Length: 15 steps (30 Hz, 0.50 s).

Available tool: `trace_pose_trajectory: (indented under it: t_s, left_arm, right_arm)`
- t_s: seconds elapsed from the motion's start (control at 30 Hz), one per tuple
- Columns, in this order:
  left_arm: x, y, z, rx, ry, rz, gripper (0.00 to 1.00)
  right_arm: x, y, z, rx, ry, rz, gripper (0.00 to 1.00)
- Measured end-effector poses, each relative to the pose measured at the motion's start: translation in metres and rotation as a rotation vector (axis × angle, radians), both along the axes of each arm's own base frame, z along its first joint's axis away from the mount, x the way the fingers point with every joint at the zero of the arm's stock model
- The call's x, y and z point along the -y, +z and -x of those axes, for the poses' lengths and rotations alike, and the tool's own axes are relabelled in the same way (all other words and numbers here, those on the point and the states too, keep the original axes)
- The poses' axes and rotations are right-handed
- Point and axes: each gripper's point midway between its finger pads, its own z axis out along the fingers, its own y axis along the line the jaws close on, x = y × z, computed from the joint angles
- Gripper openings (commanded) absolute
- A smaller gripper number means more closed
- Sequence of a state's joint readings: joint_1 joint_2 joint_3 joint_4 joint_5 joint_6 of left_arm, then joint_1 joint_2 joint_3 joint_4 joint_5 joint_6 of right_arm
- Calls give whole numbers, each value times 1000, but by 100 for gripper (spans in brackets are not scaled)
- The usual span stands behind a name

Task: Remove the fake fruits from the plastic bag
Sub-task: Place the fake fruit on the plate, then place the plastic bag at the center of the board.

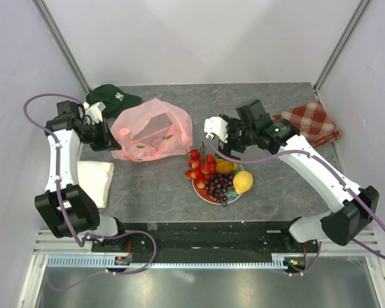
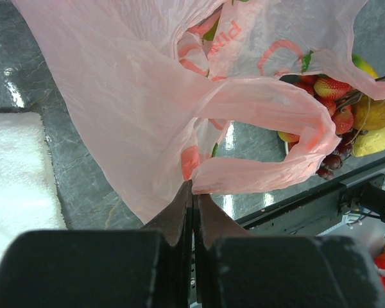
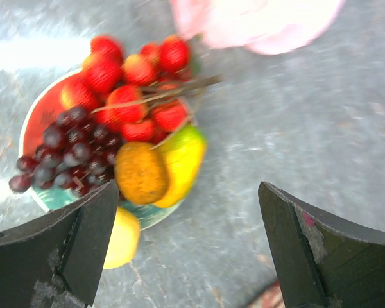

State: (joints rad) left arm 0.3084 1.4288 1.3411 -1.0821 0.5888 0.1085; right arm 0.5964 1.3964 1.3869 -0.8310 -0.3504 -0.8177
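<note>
My left gripper [image 2: 192, 192] pinches the bag [image 2: 128, 96], right gripper [image 3: 186, 199] gapes empty near fruits [image 3: 128, 115] on the plate [image 3: 33, 125]; final step, next check bag's empty.

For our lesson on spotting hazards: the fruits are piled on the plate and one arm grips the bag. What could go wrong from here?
1. The lemon sits at the rim of the plate, close below the open right tool; a nudge might roll it off.
2. The left tool pinches the thin plastic bag, which lies close to the berries; pulling could tear it or drag fruit.
</note>
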Motion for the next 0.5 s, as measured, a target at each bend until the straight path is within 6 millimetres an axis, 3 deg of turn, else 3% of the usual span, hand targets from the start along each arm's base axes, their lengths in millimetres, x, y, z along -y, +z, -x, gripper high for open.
trace_pose_trajectory:
  t_s: [0.1,0.2,0.33,0.47,0.5]
  left_arm:
    - [2,1,0,4,-5,12,16]
    - [3,4,-2,13,-9,11,24]
    - [5,21,-11,66,-26,-6,23]
    - [10,42,-22,138,-53,-37,23]
    - [10,47,-24,154,-58,-48,27]
  right_arm:
    - [2,19,-13,45,-93,-30,98]
    - [5,22,-32,62,-209,-35,98]
    - [6,16,-62,60,-382,-39,98]
    - [4,15,-80,56,-484,-60,98]
    - [4,16,-82,58,-506,-67,98]
